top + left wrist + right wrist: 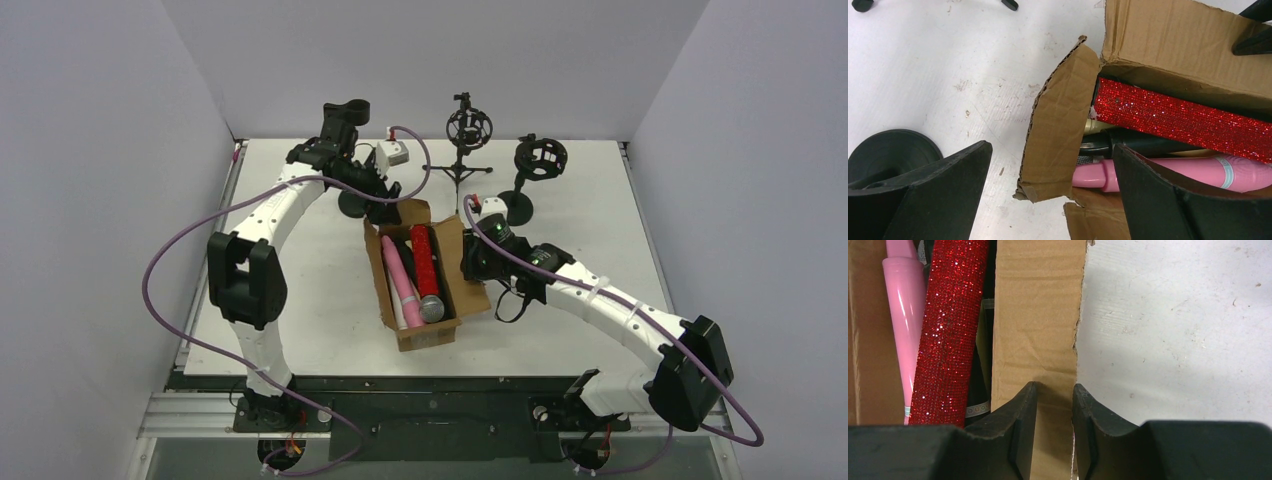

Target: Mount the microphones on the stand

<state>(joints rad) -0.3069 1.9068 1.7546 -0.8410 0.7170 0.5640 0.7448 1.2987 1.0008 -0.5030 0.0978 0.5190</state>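
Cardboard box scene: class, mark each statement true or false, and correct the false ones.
1. The right gripper pinches a flap of the cardboard box. True.
2. The left gripper grips a microphone. False: the left gripper is open and holds nothing.
3. The red glittery microphone and the pink microphone lie inside the box. True.
4. A microphone is already mounted. False: the tripod stand and the round-base stand hold none.

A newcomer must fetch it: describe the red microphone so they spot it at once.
At the middle of the white table stands an open brown cardboard box. Inside lies the red microphone, beside a smooth pink microphone. It alone has a glittery red body ending in a grey head.
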